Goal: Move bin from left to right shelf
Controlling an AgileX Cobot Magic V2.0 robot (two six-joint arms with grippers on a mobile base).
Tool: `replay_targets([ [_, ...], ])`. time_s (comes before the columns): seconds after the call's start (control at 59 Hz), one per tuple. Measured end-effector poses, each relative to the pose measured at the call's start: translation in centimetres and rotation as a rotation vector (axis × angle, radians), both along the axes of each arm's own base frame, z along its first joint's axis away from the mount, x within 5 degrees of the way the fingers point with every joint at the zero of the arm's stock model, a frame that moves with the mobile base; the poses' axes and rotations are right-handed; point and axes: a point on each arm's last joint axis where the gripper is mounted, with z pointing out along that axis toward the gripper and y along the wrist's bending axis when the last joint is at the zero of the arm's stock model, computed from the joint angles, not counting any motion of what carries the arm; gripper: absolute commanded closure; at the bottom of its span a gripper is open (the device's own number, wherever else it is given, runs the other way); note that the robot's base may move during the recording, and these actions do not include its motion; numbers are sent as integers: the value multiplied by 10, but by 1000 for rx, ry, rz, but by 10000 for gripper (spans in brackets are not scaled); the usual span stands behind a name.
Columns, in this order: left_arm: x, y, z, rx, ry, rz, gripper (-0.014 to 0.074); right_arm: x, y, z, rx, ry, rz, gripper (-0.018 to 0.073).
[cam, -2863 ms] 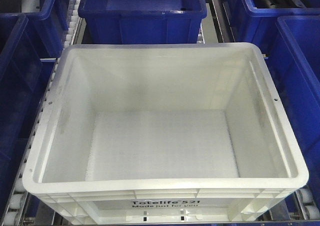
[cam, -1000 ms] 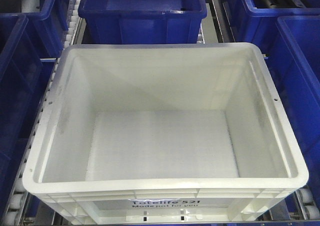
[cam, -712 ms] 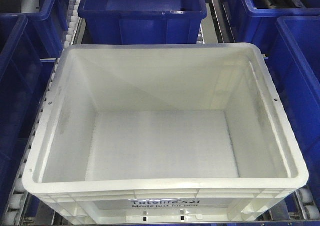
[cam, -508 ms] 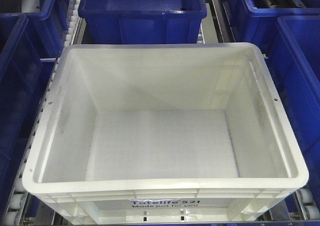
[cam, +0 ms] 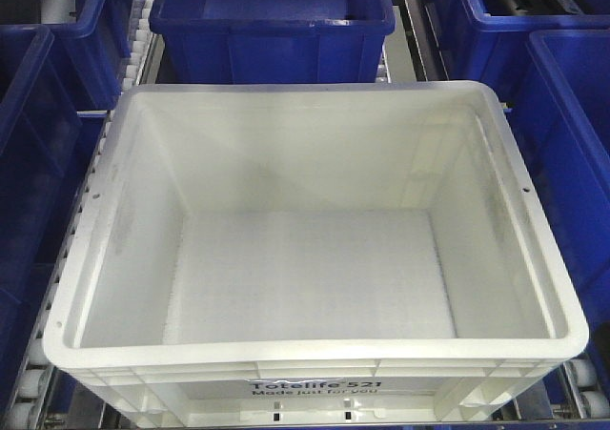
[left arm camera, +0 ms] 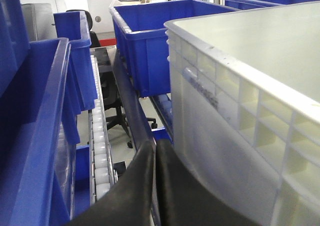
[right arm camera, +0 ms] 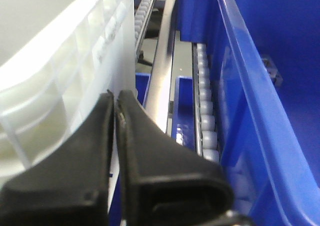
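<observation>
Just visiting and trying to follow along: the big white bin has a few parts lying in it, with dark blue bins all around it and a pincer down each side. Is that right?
Not quite. The front-facing view shows the white bin empty, nothing lying on its floor. The rest holds: dark blue bins surround it, and the wrist views show the left pincer and the right pincer each beside a wall of it, both shut.

One white bin [cam: 315,354], five dark blue bins [cam: 272,30], and two end effectors [left arm camera: 154,158]
</observation>
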Motion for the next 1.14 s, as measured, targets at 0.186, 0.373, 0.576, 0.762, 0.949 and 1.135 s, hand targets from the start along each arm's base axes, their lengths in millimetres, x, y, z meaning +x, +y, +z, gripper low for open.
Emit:
replay_targets([
  [0.186, 0, 0, 0, 0, 0, 0, 603, 0, 0, 0, -7, 1, 0, 567],
  [0.373, 0, 0, 0, 1, 0, 0, 603, 0, 0, -1, -8, 7, 1, 567],
  [0.576, 0, 0, 0, 1, 0, 0, 603, 0, 0, -1, -8, 8, 1, 567],
  [0.762, 0, 0, 0, 1, 0, 0, 603, 0, 0, -1, -8, 8, 1, 567],
  [0.949, 0, 0, 0, 1, 0, 0, 603, 0, 0, -1, -8, 8, 1, 567],
  [1.135, 0, 0, 0, 1, 0, 0, 603, 0, 0, -1, -8, 8, 1, 567],
])
